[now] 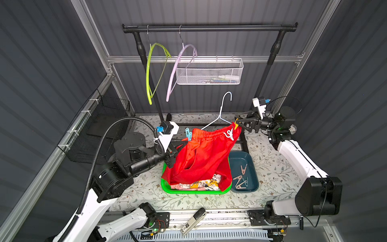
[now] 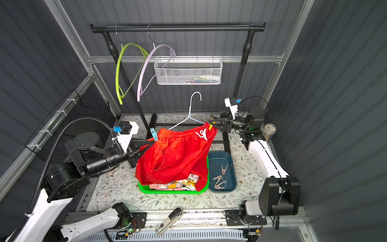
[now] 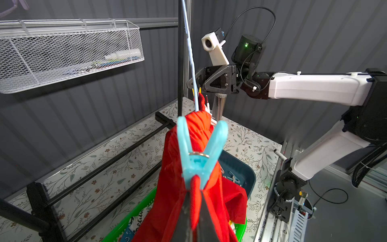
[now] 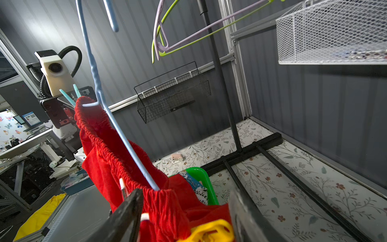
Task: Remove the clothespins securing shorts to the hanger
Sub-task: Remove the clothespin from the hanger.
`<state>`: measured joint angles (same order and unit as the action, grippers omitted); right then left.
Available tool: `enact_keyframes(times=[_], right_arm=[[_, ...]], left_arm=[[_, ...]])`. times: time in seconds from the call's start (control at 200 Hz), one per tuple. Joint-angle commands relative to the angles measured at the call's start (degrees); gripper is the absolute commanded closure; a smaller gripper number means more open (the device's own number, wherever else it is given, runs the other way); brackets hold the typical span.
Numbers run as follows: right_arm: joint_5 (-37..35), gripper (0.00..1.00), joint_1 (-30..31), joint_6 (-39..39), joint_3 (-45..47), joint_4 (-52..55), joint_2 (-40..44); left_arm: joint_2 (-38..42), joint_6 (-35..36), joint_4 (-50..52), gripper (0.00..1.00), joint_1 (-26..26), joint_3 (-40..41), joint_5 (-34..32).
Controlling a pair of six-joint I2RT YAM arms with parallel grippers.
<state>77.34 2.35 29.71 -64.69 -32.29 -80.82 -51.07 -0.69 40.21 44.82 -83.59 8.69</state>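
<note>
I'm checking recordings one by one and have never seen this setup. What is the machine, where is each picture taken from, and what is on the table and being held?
Two robot arms stand at a table, each ending in a two-fingered gripper. The two wide pictures come from one camera head above, looking down. The other two come from a camera on each arm's wrist. The left gripper is shut on the red shorts, right beside a blue clothespin that pins them to a pale hanger. The right gripper is open, its fingers on either side of a yellow clothespin at the waistband's other end. On the table are a green tray with more shorts and a dark tray holding loose clothespins.
</note>
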Motion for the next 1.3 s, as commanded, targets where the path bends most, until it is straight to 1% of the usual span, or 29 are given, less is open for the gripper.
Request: enact_keyframes(times=[0.0,0.125,0.235,0.3,0.38,0.47,0.59,0.701,0.741,0.911,1.046,1.126,1.251,1.296], right_arm=[[-0.14,0.33,0.29,-0.51,0.92,-1.03,0.65],[-2.01,0.30,-0.15,-3.02,0.14,1.95,0.84],[-2.28,0.29,-0.28,-2.63,-0.69,1.44,0.38],[-1.58,0.35,-0.25,-0.18,-0.80,-1.29,-0.23],[-0.38,0.45,-0.24,5.42,0.30,-8.68,-0.87],[0.59,0.51,-0.24,11.68,1.64,-16.57,-1.61],[1.61,0.60,0.06,14.68,1.93,-19.29,-2.82],[2.11,0.63,0.39,15.03,2.49,-19.47,-2.78],[2.05,0.65,0.46,14.73,2.78,-19.17,-2.52],[0.91,0.75,0.55,10.16,3.58,-13.49,-0.95],[0.45,0.89,0.55,9.75,4.21,-13.30,0.02],[0.27,0.94,0.55,9.58,4.47,-12.98,0.47],[0.19,1.00,0.55,9.83,4.96,-13.04,0.88],[0.06,1.00,0.55,9.84,5.17,-13.13,1.05]], left_arm=[[0.66,-0.98,-5.25,1.00,0.18,-1.47,1.77],[1.05,-0.98,-4.59,1.00,0.18,-2.01,1.68],[1.49,-1.07,-4.70,1.00,0.18,-1.84,1.68],[1.45,-0.99,-4.75,1.00,0.18,-1.75,1.60],[1.24,-0.98,-4.77,1.00,0.18,-1.66,1.42],[1.12,-0.94,-5.08,1.00,0.18,-1.49,1.47],[0.76,-0.89,-5.31,1.00,0.18,-1.57,1.56],[0.62,-0.98,-5.51,1.00,0.18,-1.66,1.60],[0.62,-1.07,-5.74,1.00,0.17,-1.66,1.60],[0.10,-1.16,-5.56,1.00,0.18,-2.18,1.77],[-0.17,-1.15,-5.56,1.00,0.18,-2.41,1.68],[-0.15,-1.27,-5.70,1.00,0.18,-2.37,1.67],[-0.17,-1.49,-5.79,1.00,0.18,-2.37,2.01],[-0.24,-1.51,-5.84,1.00,0.18,-2.45,1.96]])
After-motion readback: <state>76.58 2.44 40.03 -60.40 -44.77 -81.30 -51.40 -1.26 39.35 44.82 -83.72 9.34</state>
